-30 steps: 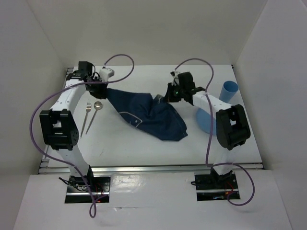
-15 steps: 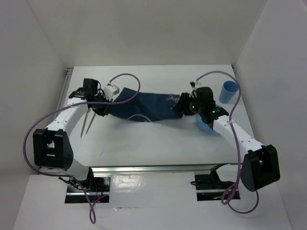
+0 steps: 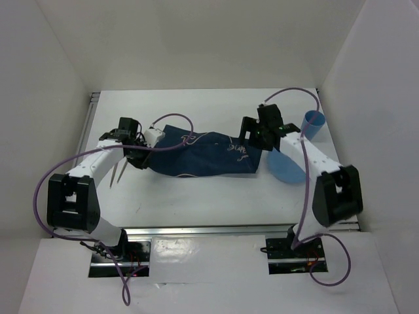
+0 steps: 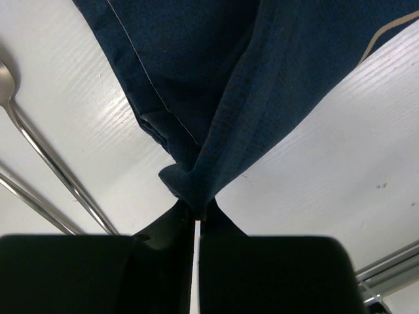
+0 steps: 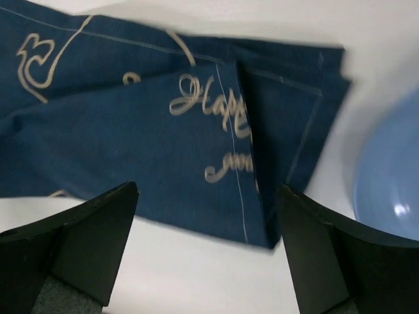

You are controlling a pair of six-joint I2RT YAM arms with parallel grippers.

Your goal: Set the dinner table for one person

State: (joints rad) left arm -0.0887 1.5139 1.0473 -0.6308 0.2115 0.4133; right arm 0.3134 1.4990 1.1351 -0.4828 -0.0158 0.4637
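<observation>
A navy placemat [image 3: 196,156] with cream lettering lies stretched across the middle of the white dinner table [image 3: 196,196], its right end folded over on itself [image 5: 131,124]. My left gripper [image 4: 196,212] is shut on the bunched left corner of the placemat [image 4: 249,78], low over the table [image 3: 143,156]. Above the placemat's right end my right gripper [image 5: 206,193] stands wide open with nothing between its fingers [image 3: 250,139].
A blue plate [image 3: 288,169] lies just right of the placemat, also at the right edge [image 5: 393,176] of the right wrist view. A blue cup [image 3: 313,123] stands behind the plate. A spoon [image 4: 46,157] and fork [image 4: 33,203] lie left of my left gripper.
The right gripper has opened and let go of the placemat's right end. The placemat went from hanging slantwise between the grippers to lying level across the table. The left gripper moved nearer, still gripping.
</observation>
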